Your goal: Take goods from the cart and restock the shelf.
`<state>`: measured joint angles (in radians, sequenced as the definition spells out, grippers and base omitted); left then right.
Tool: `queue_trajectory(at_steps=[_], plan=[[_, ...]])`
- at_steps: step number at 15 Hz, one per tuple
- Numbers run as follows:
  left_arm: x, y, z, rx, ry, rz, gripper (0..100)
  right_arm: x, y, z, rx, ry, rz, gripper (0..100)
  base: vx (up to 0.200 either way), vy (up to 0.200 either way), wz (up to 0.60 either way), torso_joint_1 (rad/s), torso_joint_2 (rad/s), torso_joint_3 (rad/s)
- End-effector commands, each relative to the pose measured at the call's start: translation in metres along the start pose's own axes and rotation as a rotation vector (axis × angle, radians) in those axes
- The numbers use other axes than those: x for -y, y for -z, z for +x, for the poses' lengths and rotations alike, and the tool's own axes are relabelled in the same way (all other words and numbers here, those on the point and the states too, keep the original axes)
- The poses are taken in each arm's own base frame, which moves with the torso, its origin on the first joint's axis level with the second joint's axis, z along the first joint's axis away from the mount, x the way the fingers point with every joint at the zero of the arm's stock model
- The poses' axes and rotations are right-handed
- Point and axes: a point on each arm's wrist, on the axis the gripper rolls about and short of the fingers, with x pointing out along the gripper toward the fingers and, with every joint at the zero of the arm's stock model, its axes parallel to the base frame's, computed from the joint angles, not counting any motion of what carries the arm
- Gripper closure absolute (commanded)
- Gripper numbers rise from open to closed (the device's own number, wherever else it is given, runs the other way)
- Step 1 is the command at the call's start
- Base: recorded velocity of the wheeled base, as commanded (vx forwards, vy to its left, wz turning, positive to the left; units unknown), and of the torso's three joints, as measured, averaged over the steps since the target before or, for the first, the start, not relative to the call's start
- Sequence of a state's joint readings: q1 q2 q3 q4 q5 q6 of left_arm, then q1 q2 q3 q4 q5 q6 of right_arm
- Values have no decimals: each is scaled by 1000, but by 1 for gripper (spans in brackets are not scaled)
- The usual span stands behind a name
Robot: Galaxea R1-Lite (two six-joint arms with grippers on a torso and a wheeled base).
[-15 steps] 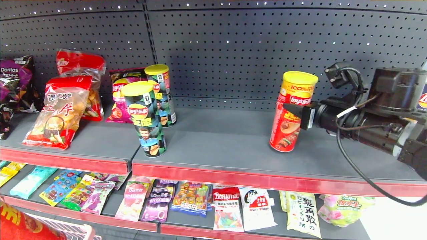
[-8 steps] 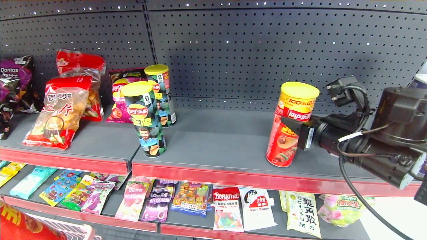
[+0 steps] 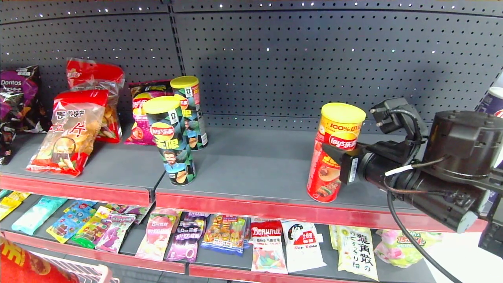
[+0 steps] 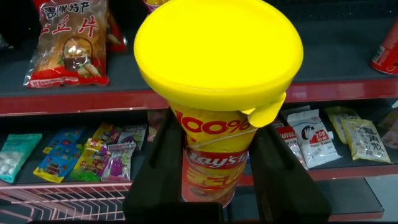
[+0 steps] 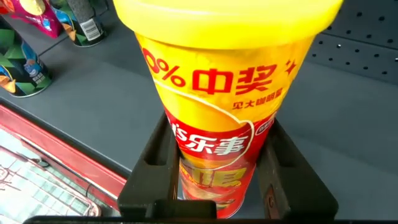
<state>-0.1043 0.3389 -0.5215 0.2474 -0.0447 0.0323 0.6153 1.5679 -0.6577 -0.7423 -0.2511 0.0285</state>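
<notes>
A red chip can with a yellow lid (image 3: 340,125) stands slightly tilted near the front edge of the grey upper shelf (image 3: 255,169). My right gripper (image 3: 338,157) is shut on its middle, coming in from the right. In the right wrist view the same can (image 5: 217,93) sits between the black fingers (image 5: 158,162). I cannot tell whether its base touches the shelf. My left gripper (image 4: 214,162) is shut on a second red can with a yellow lid (image 4: 217,50), held upright in front of the shelf, lower than the upper shelf.
Two dark patterned cans (image 3: 173,141) (image 3: 190,112) and snack bags (image 3: 70,129) fill the shelf's left part. Bare shelf lies between them and the red can. Small packets (image 3: 224,236) line the lower shelf. The pink cart rim (image 3: 90,271) shows at bottom left.
My right gripper has carried the red can leftward and toward the shelf's front edge, lower than before. The other goods on the shelf have not moved.
</notes>
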Motion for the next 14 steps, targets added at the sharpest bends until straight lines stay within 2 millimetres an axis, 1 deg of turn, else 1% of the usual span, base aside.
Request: queue_trajectory(at_steps=[1,3,6,11,12,14], plan=[[0,-1,0,0,0,0,100,-3,0,-1,0,-4,-5,100,0,0,0,0,0,0],[0,0,0,-1,0,0,100,-5,-2,-7,9,-5,-10,100,0,0,0,0,0,0],[0,0,0,0,-2,0,100,-5,-1,-9,6,26,-13,100,0,0,0,0,0,0],[0,0,-1,5,-3,0,100,-8,8,-12,-23,13,-23,100,0,0,0,0,0,0],[0,0,-1,6,-3,0,100,-8,11,-12,-32,13,-21,0,0,0,0,0,0,0],[0,0,-1,2,-6,0,100,-8,9,-13,-26,10,-17,0,0,0,0,0,0,0]])
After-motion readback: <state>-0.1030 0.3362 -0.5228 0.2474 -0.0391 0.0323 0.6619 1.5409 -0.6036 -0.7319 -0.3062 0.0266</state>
